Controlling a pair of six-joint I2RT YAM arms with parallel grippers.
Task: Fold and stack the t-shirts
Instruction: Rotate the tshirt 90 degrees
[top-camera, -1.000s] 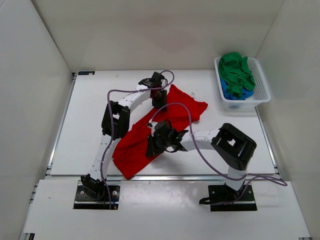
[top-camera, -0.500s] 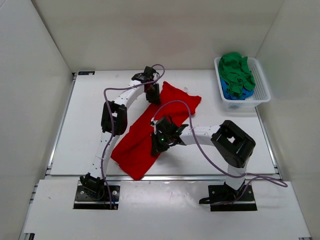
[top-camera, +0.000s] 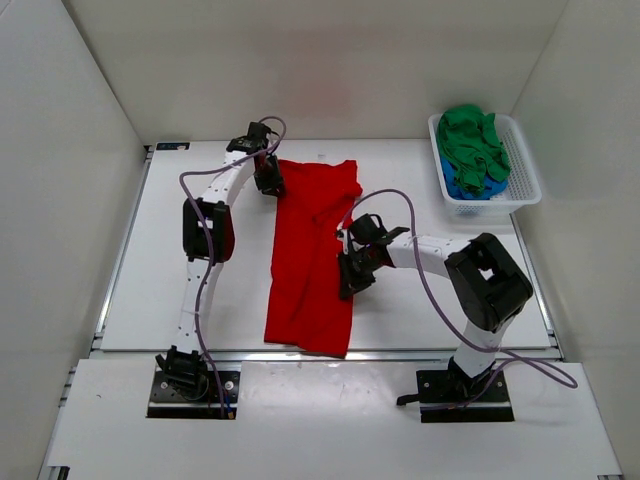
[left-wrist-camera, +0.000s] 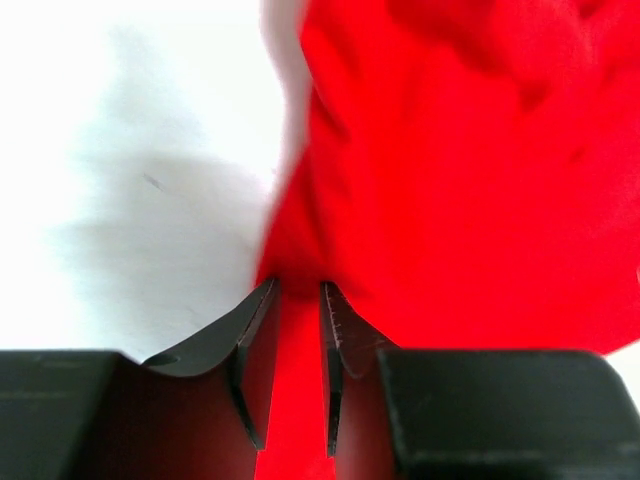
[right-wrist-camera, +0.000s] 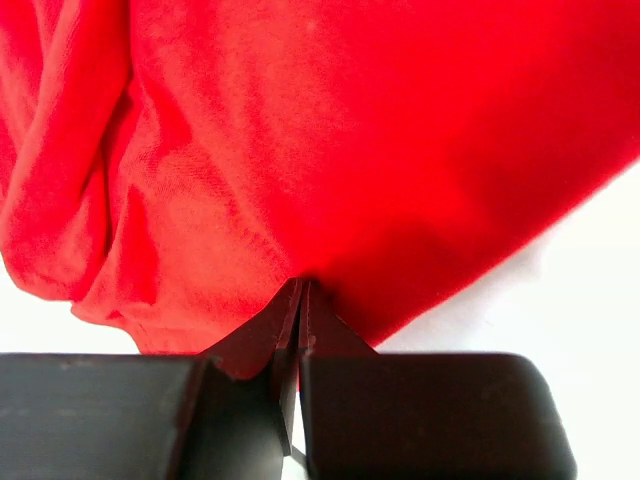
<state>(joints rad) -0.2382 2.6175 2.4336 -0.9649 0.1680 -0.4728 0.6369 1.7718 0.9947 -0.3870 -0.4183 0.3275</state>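
Observation:
The red t-shirt (top-camera: 312, 260) lies as a long strip down the middle of the table, running from the far side to the near edge. My left gripper (top-camera: 272, 185) is at its far left corner. In the left wrist view this gripper (left-wrist-camera: 298, 290) is slightly open around a fold of the red cloth (left-wrist-camera: 470, 170). My right gripper (top-camera: 348, 285) is at the shirt's right edge, halfway along. The right wrist view shows this gripper (right-wrist-camera: 301, 287) shut, pinching the red cloth's (right-wrist-camera: 350, 130) edge. A green t-shirt (top-camera: 472, 140) and a blue t-shirt (top-camera: 460, 187) lie bunched in the basket.
The white perforated basket (top-camera: 525, 170) stands at the table's far right corner. White walls close in the table on the left, back and right. The right arm's purple cable (top-camera: 400, 200) loops over the table beside the shirt.
The left gripper has carried its corner to the left and farther back, and the right gripper has moved right. The red shirt has swung from a diagonal heap into a straighter strip.

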